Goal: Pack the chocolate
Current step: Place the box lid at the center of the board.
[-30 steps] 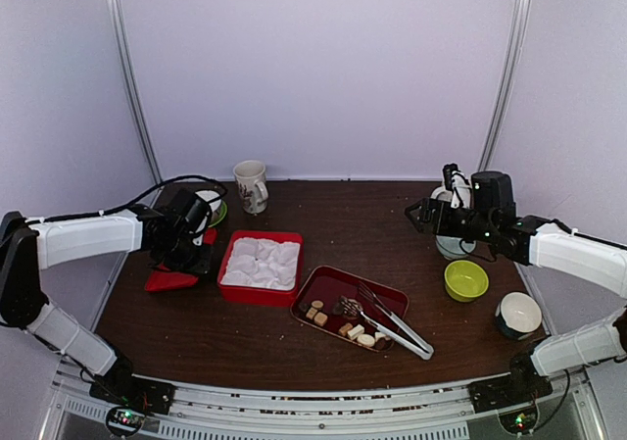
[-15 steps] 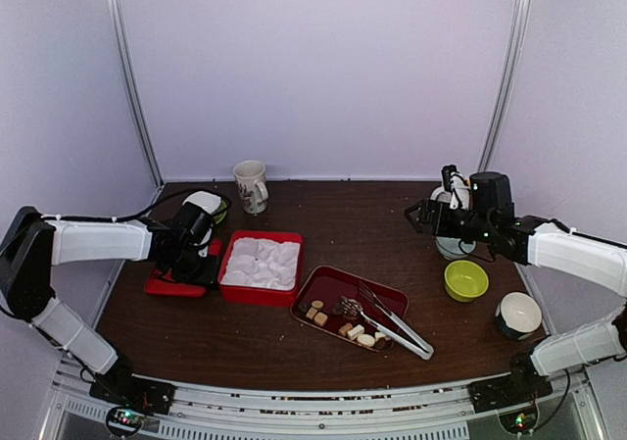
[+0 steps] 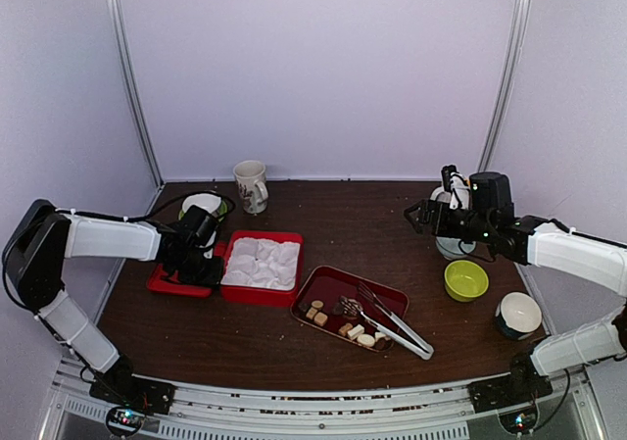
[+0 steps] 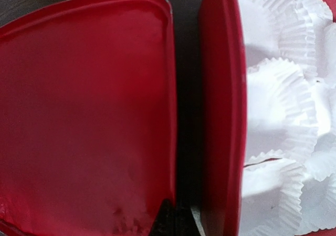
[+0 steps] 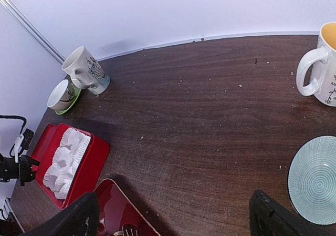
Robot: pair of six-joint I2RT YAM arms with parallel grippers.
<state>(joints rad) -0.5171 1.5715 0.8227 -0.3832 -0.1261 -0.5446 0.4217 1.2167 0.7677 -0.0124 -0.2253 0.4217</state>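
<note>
Metal tongs point(image 3: 397, 327) across tray point(image 3: 325, 274) beside chocolate point(image 3: 320, 317); left gripper point(image 4: 181, 223) clenched, right gripper point(image 5: 173, 215) spread, empty.

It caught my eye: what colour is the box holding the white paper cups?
The box is red, shown best in the left wrist view.

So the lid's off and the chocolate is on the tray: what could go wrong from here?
The left gripper sits shut and low in the narrow gap between the red lid and the red box; pulling out could nudge either.
The paper cups look loose and crowded, so a dropped piece may land between them.
The tongs lie across the tray by the chocolate; lifting them could sweep pieces off.
</note>
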